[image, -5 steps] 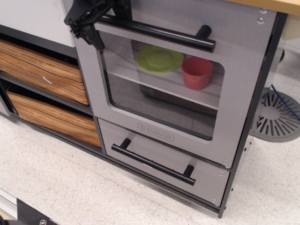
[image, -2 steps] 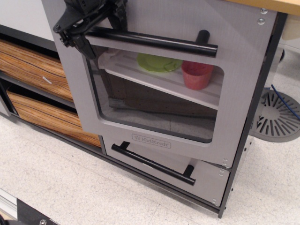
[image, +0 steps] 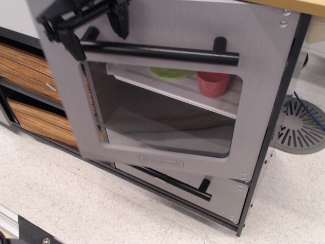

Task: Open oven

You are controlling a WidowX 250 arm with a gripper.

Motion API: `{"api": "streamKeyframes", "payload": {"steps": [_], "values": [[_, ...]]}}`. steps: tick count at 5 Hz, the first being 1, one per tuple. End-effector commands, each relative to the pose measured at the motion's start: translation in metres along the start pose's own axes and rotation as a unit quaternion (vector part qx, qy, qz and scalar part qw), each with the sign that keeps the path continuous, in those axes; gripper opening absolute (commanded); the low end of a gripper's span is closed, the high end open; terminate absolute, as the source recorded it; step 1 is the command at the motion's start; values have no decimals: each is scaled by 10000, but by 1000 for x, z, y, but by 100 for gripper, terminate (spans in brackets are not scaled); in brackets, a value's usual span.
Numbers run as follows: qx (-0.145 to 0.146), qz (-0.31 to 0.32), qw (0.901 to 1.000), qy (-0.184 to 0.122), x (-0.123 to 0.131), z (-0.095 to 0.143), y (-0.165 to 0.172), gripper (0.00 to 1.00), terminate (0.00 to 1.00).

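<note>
The grey oven door point(image: 167, 20) with its clear rounded window point(image: 162, 122) stands partly swung out to the left, hinged on its right side. Its long black bar handle point(image: 162, 51) runs across the top, and the embossed logo point(image: 161, 163) is near the bottom edge. My black gripper point(image: 94, 31) is at the handle's left end. Its fingers point(image: 68, 41) stand apart on either side of the handle's left post, with a gap wider than the post. Inside, a white shelf point(image: 167, 86) carries a green plate point(image: 170, 72) and a red cup point(image: 213, 84).
Below the door is a short windowless grey drawer front point(image: 226, 195) with a black bar handle point(image: 177, 181). Brown wood-grain drawers point(image: 25, 66) lie left, partly behind the door. A grey slotted round base point(image: 302, 124) stands on the speckled floor at right.
The oven door has swung outward and to the left, from almost shut to partly open. My gripper moved left with the handle's left end.
</note>
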State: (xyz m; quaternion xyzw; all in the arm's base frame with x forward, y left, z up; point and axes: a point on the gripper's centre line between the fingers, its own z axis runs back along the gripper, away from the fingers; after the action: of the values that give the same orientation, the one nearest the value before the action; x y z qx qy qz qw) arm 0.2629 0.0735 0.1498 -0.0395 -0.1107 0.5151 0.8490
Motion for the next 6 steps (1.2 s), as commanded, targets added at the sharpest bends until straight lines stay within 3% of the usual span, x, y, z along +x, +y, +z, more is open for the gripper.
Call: {"api": "streamKeyframes", "payload": {"steps": [1,2,4,6], "values": [[144,-862,9961,-145,5,46,-6,100,0],[-62,-1148,9931,219,15,64,-21,100,0],[-267,-1009,9945,-18,38,57,-42,100,0],[342,-1410,9875,-611,40,12,-40,100,0]]}}
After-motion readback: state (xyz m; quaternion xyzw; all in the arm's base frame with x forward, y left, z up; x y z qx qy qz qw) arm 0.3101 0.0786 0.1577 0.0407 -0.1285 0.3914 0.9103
